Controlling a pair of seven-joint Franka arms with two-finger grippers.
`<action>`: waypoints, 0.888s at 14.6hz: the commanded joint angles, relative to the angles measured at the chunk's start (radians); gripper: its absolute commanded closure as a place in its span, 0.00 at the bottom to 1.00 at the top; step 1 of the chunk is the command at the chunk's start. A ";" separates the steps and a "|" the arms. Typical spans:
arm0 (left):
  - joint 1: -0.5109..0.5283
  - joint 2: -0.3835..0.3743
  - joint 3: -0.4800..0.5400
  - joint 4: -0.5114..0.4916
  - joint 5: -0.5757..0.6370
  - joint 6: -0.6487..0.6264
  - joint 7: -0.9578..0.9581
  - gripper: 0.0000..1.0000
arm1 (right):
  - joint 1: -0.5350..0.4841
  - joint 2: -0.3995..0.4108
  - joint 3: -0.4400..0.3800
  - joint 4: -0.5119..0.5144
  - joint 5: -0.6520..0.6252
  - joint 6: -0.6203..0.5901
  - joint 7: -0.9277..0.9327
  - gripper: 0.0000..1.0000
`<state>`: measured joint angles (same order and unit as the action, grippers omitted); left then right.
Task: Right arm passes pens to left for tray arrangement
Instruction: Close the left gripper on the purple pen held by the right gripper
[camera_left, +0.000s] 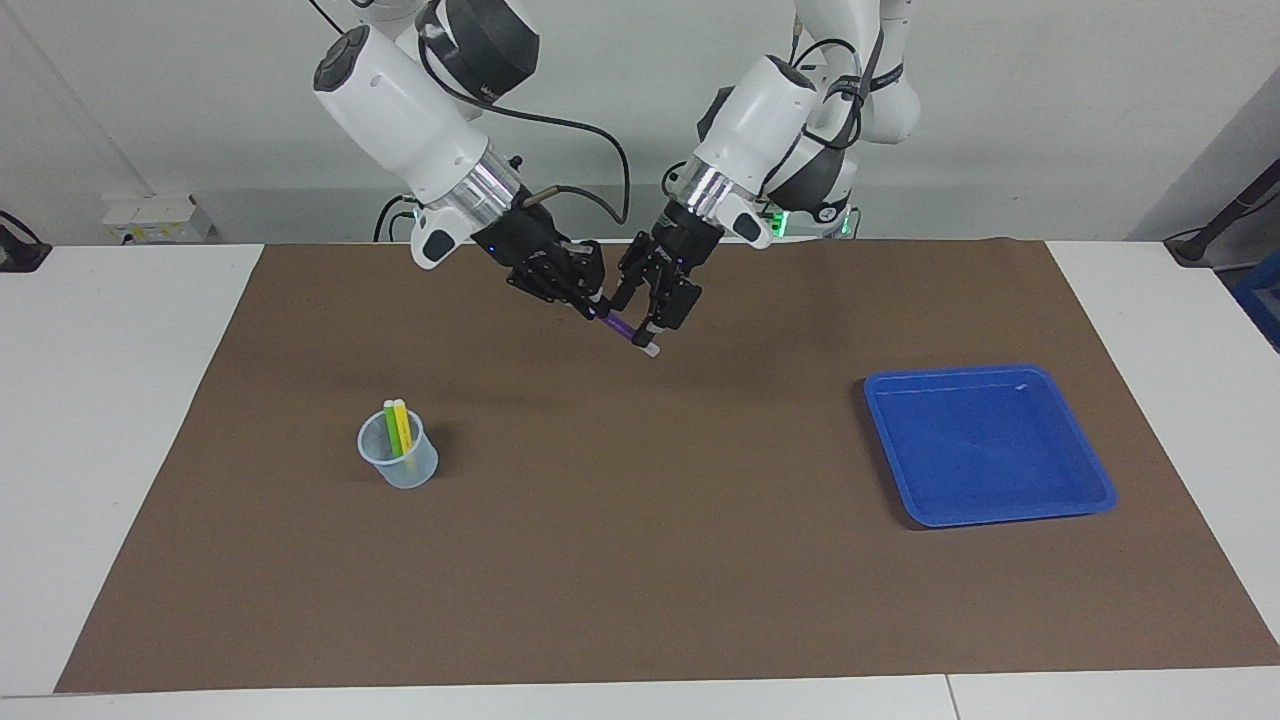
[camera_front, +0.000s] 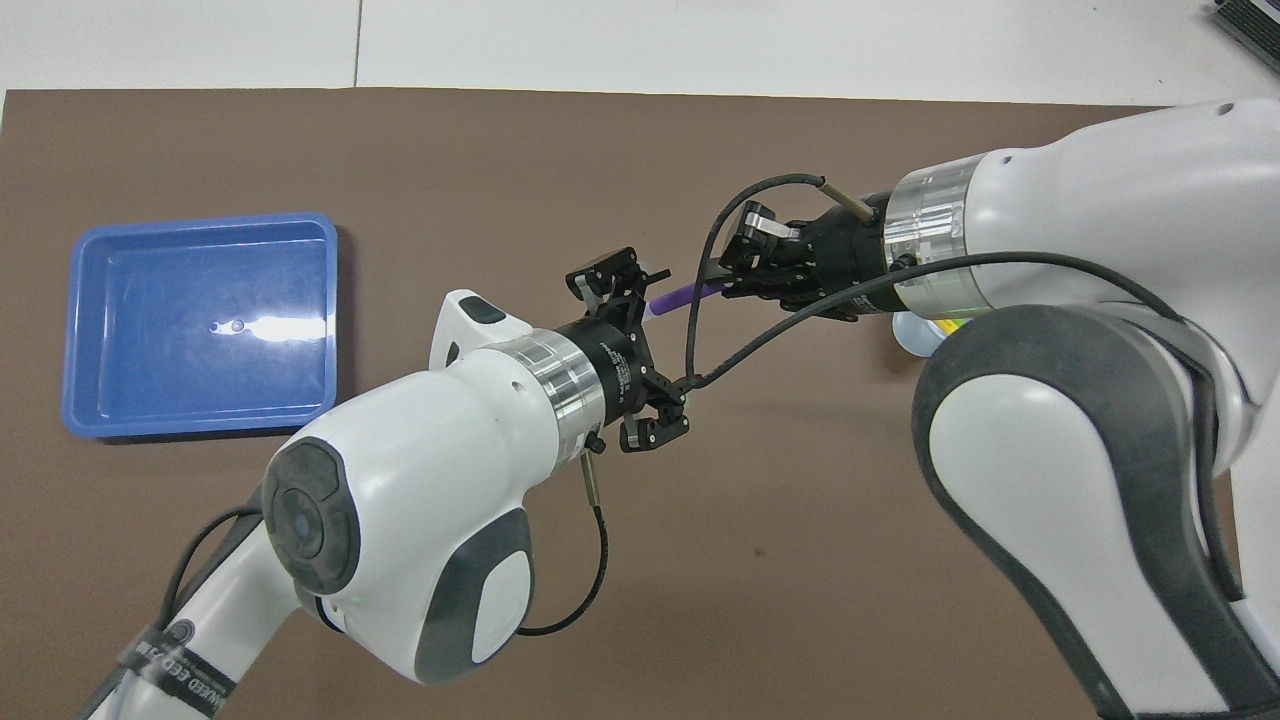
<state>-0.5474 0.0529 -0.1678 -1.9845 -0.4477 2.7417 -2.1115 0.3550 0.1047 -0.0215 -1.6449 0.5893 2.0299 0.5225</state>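
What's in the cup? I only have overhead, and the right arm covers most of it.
Observer: Two pens stand in the cup: a green pen and a yellow pen.
Operator: Is the purple pen touching the mat?
Observer: No. The purple pen is in the air, slanting down from the right tool with its pale tip lowest.
Operator: Is the left tool level with it?
Observer: Yes. The left tool comes down at the pen's lower end, jaws open on either side of it. I can't see a grip yet.
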 joint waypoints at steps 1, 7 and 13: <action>-0.023 0.010 0.014 0.007 -0.023 0.021 -0.024 0.23 | 0.004 0.001 -0.002 -0.009 0.030 0.027 0.008 0.90; -0.019 0.010 0.014 0.007 -0.023 0.021 -0.030 0.48 | 0.004 0.001 -0.002 -0.009 0.029 0.027 0.008 0.90; -0.013 0.012 0.014 0.009 -0.023 0.021 -0.030 0.90 | 0.004 0.001 -0.002 -0.009 0.029 0.027 0.005 0.90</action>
<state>-0.5449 0.0576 -0.1539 -1.9826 -0.4484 2.7594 -2.1431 0.3559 0.1044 -0.0229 -1.6520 0.5919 2.0274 0.5225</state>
